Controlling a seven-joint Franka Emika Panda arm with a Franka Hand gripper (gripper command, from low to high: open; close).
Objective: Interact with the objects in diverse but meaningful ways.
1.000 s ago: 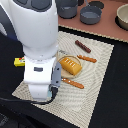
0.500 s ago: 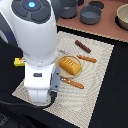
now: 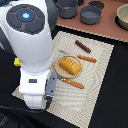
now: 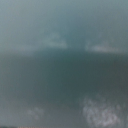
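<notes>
Arm fills lower left of exterior view, its gripper in sight; wrist view pure blur, so jaw state cannot be told; bread loaf lies mid-frame on woven mat, likely staged for reach; sausage above it; grey pots top edge.

Wrist view: frame filled by a blurred grey-teal surface, out of focus throughout. No object outline can be made out. Upper part is a lighter, more even grey-blue; lower part darker teal. Two faint pale smudges sit at about 11 and 1 o'clock from centre, roughly level with each other. A larger pale mottled patch lies toward 5 o'clock. Gripper fingers cannot be told apart from the blur.
</notes>
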